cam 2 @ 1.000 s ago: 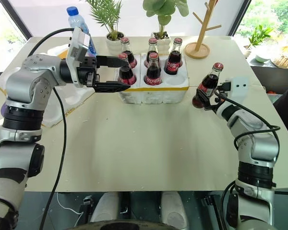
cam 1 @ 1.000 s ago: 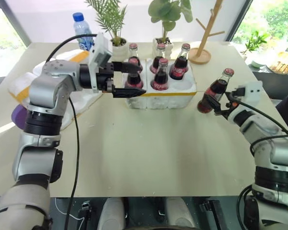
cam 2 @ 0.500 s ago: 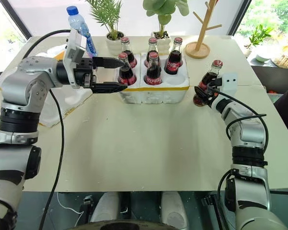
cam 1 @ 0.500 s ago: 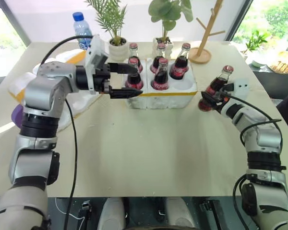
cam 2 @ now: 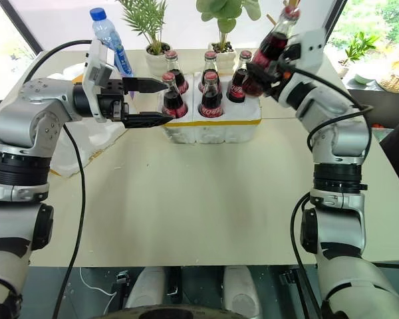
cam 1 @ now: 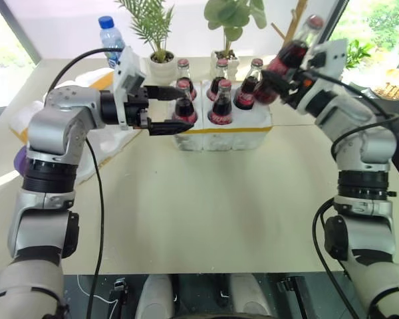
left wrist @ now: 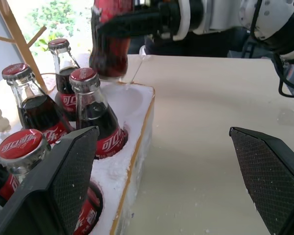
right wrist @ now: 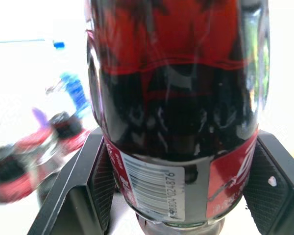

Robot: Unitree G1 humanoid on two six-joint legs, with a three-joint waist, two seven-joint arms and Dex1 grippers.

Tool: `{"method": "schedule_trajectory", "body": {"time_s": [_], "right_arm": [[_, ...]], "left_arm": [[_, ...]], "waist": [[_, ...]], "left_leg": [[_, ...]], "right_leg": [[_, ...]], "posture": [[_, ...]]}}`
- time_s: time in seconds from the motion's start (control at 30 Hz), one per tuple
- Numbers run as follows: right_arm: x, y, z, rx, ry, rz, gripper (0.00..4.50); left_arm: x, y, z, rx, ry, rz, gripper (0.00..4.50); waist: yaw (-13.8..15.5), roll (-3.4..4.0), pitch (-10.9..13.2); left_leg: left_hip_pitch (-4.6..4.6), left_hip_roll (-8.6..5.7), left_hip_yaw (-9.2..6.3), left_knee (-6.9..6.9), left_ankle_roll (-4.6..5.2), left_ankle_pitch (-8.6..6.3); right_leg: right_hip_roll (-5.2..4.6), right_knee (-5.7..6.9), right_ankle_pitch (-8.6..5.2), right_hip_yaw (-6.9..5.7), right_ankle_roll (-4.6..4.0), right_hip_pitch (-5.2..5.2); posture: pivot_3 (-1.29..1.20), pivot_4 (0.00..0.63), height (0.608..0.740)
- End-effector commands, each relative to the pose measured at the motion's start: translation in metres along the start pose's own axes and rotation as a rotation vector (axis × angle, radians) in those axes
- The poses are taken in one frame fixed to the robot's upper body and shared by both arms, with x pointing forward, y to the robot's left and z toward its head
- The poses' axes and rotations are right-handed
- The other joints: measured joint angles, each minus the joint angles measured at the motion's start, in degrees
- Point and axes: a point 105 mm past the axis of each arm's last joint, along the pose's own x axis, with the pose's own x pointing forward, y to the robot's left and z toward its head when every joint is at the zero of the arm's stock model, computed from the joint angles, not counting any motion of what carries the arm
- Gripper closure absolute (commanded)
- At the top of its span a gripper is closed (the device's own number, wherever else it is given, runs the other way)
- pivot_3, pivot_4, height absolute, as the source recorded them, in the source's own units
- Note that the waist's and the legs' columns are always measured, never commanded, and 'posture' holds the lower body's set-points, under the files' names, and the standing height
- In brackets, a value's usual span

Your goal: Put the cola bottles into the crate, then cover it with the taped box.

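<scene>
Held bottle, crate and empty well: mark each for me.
Held bottle (cam 2: 271, 45), right eye view, on its dark body.
Crate (cam 2: 216, 123), right eye view, on the yellow tape band.
Empty well (left wrist: 132, 98), left wrist view, on its white hollow.

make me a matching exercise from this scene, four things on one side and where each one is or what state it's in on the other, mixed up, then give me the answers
Things:
1. right pincer
2. left pincer
3. water bottle
4. crate

Places or states:
A. open, at the crate's left end
B. on the table, five cola bottles standing in it
C. shut on a cola bottle, held tilted above the crate's right end
D. upright at the far side of the table, blue cap

Pairs: 1-C, 2-A, 3-D, 4-B
</scene>
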Motion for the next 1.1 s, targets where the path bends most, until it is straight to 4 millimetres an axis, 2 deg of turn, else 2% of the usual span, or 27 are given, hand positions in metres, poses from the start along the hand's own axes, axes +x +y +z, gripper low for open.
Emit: {"method": "schedule_trajectory", "body": {"time_s": [0.03,0.17,0.3,0.43,0.5,0.57,0.7,0.8,0.97,1.1], "right_arm": [[-0.002,0.017,0.013,-0.016,-0.057,0.063,1.71],[0.004,0.029,-0.016,-0.024,0.038,0.107,1.71],[0.012,0.013,-0.040,-0.041,0.128,0.017,1.71],[0.018,0.004,-0.052,-0.029,0.166,-0.022,1.71],[0.019,-0.001,-0.056,-0.020,0.183,-0.030,0.68],[0.017,-0.001,-0.055,-0.027,0.189,-0.016,0.02],[0.001,0.010,-0.038,-0.040,0.175,0.111,0.02],[-0.021,0.019,-0.013,-0.057,0.151,0.238,0.02],[-0.056,0.026,0.044,-0.058,0.097,0.387,0.02],[-0.071,0.029,0.069,-0.067,0.080,0.449,0.02]], "left_arm": [[-0.008,0.000,0.014,0.038,-0.033,0.025,0.00],[-0.010,0.000,0.013,0.035,-0.027,0.037,0.00],[-0.013,0.001,0.013,0.036,-0.021,0.045,0.00],[-0.016,0.000,0.013,0.038,-0.015,0.049,0.00],[-0.020,-0.002,0.014,0.038,-0.007,0.044,0.00],[-0.025,-0.006,0.016,0.036,0.002,0.039,0.00],[-0.041,-0.013,0.023,0.028,0.015,0.055,0.00],[-0.060,-0.015,0.035,0.022,0.020,0.108,0.00],[-0.111,-0.023,0.061,0.005,0.045,0.226,0.00],[-0.153,-0.035,0.069,-0.006,0.128,0.358,0.00]], "waist": [[0.0,0.00,0.0],[-0.2,0.00,0.0],[-0.6,0.00,0.0],[-0.6,-0.01,0.0],[-0.6,-0.02,0.0],[-0.6,-0.03,0.0],[-0.4,-0.02,0.0],[-0.2,-0.01,0.0],[-0.6,-0.02,0.0],[-0.7,-0.02,0.0]], "left_leg": [[-0.01,0.00,0.00,0.00,0.00,0.00],[-0.02,-0.02,0.01,0.00,0.00,0.00],[0.01,0.00,0.01,0.00,0.00,0.00],[0.02,0.00,0.02,0.00,0.00,0.00],[0.05,0.00,0.04,0.03,0.00,0.00],[0.10,0.00,0.06,0.04,0.00,0.00],[0.10,0.00,0.03,0.05,0.01,0.00],[0.05,0.01,-0.03,0.01,0.01,-0.01],[0.04,0.02,-0.08,-0.01,0.16,-0.09],[0.14,0.07,-0.06,-0.04,0.33,-0.19]], "right_leg": [[-0.01,-0.02,0.00,0.00,0.00,0.00],[-0.04,-0.05,0.00,0.00,0.01,0.00],[0.01,-0.04,0.00,0.01,0.01,-0.01],[0.02,-0.02,0.00,0.02,0.01,-0.01],[0.02,-0.02,0.01,0.04,0.01,0.03],[0.01,0.03,0.01,0.08,0.01,0.06],[0.00,0.12,0.01,0.09,0.01,0.03],[0.01,0.07,0.00,0.08,0.01,0.00],[0.01,-0.04,0.00,0.08,0.01,-0.01],[0.08,-0.05,-0.01,0.10,-0.01,0.04]], "posture": [[0.00,0.150,0.740],[0.00,0.150,0.740],[0.00,0.150,0.740],[0.00,0.150,0.740],[0.00,0.150,0.740],[0.00,0.150,0.740],[0.00,0.150,0.740],[0.00,0.150,0.740],[0.00,0.150,0.740],[0.00,0.150,0.740]]}}
